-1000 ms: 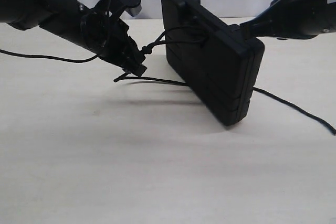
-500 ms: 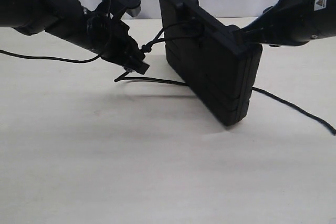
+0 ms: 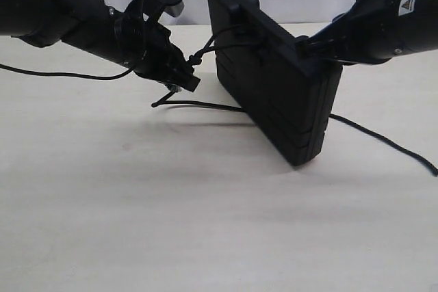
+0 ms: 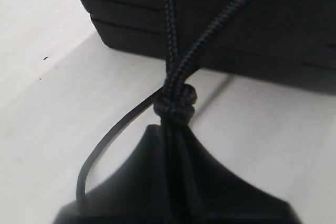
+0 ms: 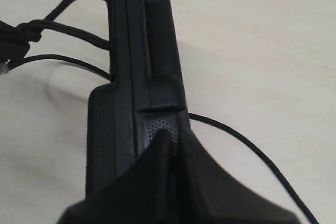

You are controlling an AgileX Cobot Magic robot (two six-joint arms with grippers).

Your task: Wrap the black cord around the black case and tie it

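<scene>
A thin matte black braided cord (image 4: 169, 30) crosses the face of a black rectangular hard case (image 3: 274, 94), with its small knot (image 4: 176, 100) just beside the case. The left tool (image 3: 185, 83) pinches the cord directly below the knot. The right tool (image 3: 306, 47) presses against the case's upper edge, keeping it standing on edge on the pale counter (image 3: 205, 223).

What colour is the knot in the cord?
Black; the knot shows best in the left wrist view.

A small white sticker (image 3: 409, 4) was stuck on the right arm (image 3: 383, 29). It had a little yellow warning triangle on it. Any words on it were too tiny to read.
</scene>
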